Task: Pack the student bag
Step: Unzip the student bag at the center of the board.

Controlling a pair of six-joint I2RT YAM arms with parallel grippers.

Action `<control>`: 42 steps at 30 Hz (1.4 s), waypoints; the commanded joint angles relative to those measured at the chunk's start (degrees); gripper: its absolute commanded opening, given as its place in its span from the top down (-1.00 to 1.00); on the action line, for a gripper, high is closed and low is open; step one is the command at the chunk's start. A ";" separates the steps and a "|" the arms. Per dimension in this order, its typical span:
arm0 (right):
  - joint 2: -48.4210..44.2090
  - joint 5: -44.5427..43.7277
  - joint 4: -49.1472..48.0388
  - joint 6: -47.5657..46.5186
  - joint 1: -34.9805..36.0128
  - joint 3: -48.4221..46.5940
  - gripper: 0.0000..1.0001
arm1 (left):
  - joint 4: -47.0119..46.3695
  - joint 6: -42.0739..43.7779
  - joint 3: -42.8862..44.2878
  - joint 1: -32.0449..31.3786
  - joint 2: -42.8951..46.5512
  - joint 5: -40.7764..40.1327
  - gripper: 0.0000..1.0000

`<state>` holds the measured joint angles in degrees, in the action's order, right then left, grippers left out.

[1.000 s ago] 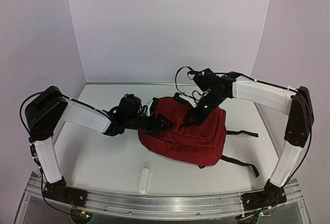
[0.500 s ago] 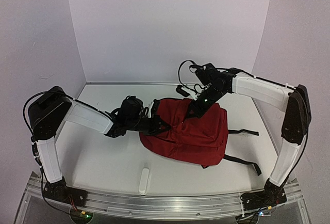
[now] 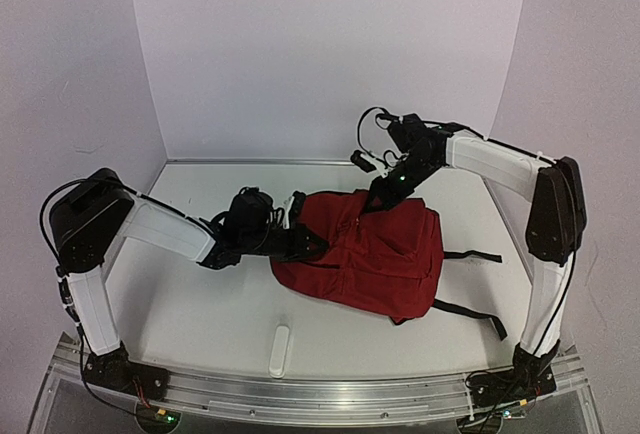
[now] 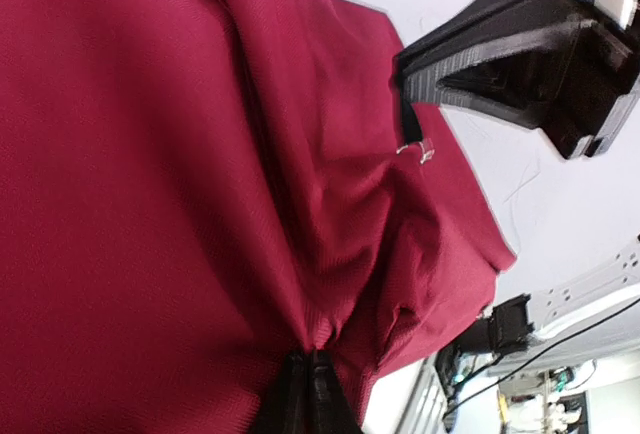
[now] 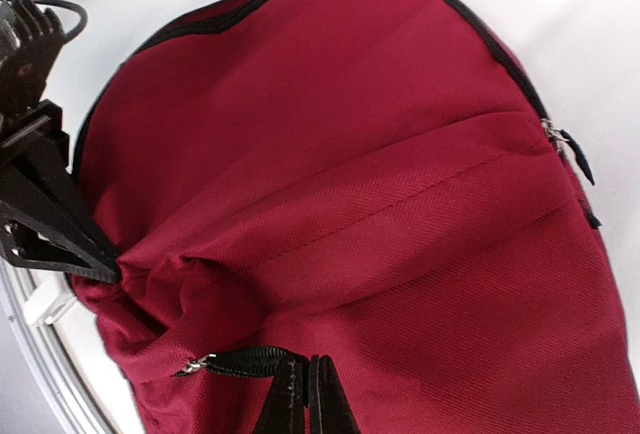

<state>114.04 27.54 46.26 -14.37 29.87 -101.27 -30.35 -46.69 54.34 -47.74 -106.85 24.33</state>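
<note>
The white table carries the student bag, a dark red fabric backpack that lies flat a little right of centre. Its top points toward the left and its black straps trail off toward the near right.

Both arms reach in over the bag from opposite sides. The left gripper comes in low from the left. Its jaws are closed tight on a gathered fold of the red cloth at the bag's left edge, and the fabric puckers toward the pinch. This looks like an anchoring hold, meant to keep the soft bag from sliding.

The right gripper sits over the bag's far edge, its jaws pressed together on the black zipper pull, whose metal slider shows at the tab's other end. With the cloth braced, a tug here would likely run the zip, not drag the bag.

A small white oblong piece lies well apart near the front edge; what it is cannot be told.
</note>
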 commanded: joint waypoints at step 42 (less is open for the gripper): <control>5.99 -4.34 -3.86 1.58 -6.24 -9.45 1.00 | 34.36 19.88 11.67 -9.65 5.03 -17.87 1.00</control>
<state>116.42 28.85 43.58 -11.89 25.82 -104.86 -0.27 -26.86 67.77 -56.69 -104.36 5.91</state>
